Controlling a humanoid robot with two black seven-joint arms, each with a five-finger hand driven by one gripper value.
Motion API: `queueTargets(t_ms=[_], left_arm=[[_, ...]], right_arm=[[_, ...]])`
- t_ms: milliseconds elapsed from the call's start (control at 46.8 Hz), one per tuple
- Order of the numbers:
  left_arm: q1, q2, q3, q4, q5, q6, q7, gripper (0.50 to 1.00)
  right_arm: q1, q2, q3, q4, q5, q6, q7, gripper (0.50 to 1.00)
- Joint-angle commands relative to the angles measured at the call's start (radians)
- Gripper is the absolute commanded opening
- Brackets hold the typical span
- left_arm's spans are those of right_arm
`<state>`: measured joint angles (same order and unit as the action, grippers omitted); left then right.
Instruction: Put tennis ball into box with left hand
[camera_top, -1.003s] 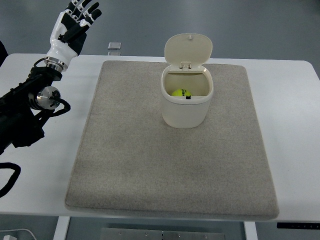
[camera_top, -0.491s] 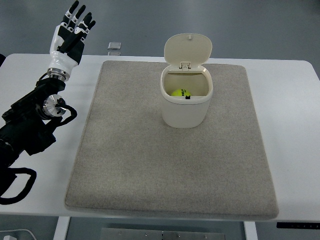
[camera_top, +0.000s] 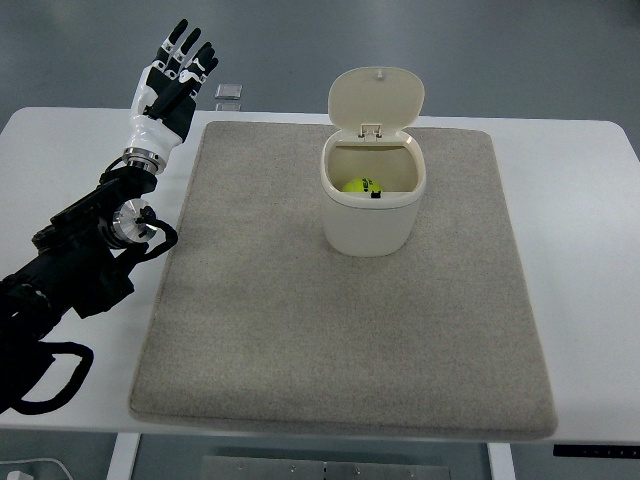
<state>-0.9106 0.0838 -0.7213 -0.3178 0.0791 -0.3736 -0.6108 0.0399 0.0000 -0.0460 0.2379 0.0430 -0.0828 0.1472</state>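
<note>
Tennis ball (camera_top: 361, 186) sits inside the box (camera_top: 372, 215) with the lid (camera_top: 377, 98) tipped up, so drop looks done; left hand (camera_top: 173, 82) is empty, fingers spread, over the counter (camera_top: 70, 150) edge beside the mat (camera_top: 340, 330).

My left hand (camera_top: 172, 82) is raised at the far left, fingers (camera_top: 190, 56) extended and spread, holding nothing. Its white-and-black palm side faces the camera. My dark forearm (camera_top: 85, 250) runs diagonally from the lower left edge up to the wrist (camera_top: 150, 155), with a loop of cable at the bottom.
</note>
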Motion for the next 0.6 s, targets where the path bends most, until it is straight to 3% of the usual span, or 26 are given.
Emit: queueTargets(t_ms=[0, 576], left_arm=[[0.002, 0.002, 0.0, 0.0, 0.001, -0.001, 0.0, 0.954], [-0.001, 0.002, -0.006, 0.0, 0.001, 0.002, 0.0, 0.954]], right_arm=[[0.0, 0.0, 0.0, 0.0, 0.0, 0.0, 0.0, 0.938], [0.002, 0.0, 0.005, 0.003, 0.003, 0.009, -0.003, 0.938]])
